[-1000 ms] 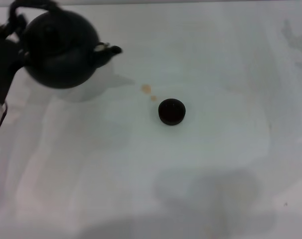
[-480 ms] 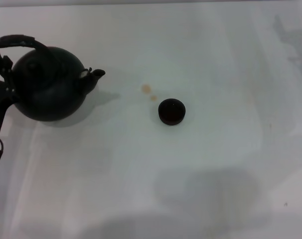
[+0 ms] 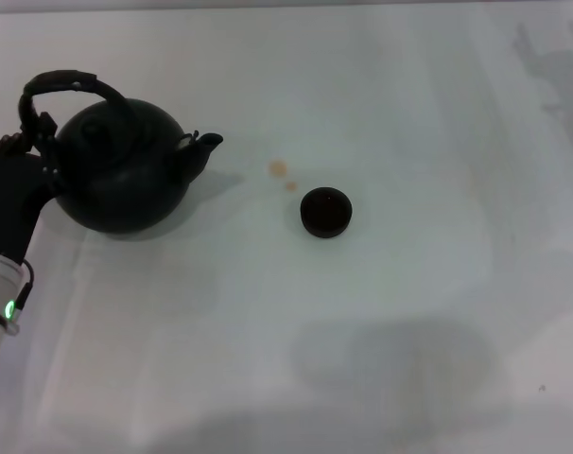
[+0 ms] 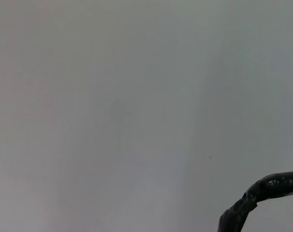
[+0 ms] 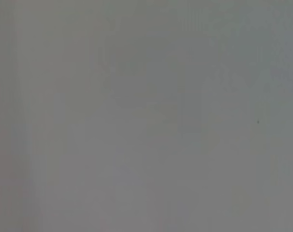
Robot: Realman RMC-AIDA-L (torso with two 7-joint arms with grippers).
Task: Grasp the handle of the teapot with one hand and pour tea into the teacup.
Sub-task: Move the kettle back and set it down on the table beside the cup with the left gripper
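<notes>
From my remote station, I recorded the teapot (image 3: 121, 180) at the left of the white table (image 3: 409, 113), upright, with its spout pointed toward the teacup (image 3: 325, 211), which stood well apart to its right beside two small tan spots (image 3: 284, 176). The left gripper (image 3: 26, 156) sat at the left end of the handle (image 3: 64, 87), against the pot's side. It was clamped on the handle; the right gripper did not appear in any view.
</notes>
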